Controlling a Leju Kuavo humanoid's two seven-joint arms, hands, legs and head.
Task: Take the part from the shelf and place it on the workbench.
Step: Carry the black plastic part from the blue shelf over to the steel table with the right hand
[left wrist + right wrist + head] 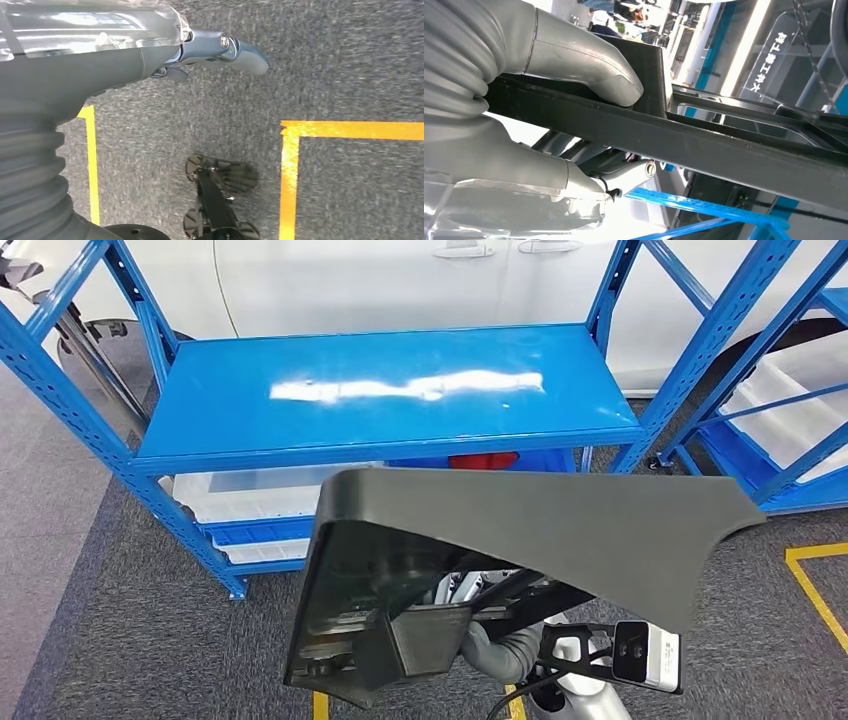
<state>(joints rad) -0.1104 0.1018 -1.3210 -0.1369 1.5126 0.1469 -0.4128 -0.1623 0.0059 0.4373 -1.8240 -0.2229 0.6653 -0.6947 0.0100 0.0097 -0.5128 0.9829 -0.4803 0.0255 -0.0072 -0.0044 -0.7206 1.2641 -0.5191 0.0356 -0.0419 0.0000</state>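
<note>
One dark part (520, 530) is off the shelf (390, 390), gripped by the right robot hand (574, 65) at 6 o'clock; placing it on the counter remains. Left robot hand (220, 50) hangs empty, fingers extended.

This looks like a car workshop or factory floor. Blue steel racks (385, 400) with slotted uprights stand on grey carpet-like flooring (120, 620) marked with yellow floor lines (815, 585), and clear plastic bins (250, 495) sit on a lower shelf. A white car body (400, 285) with door handles is parked just behind the racks.
</note>
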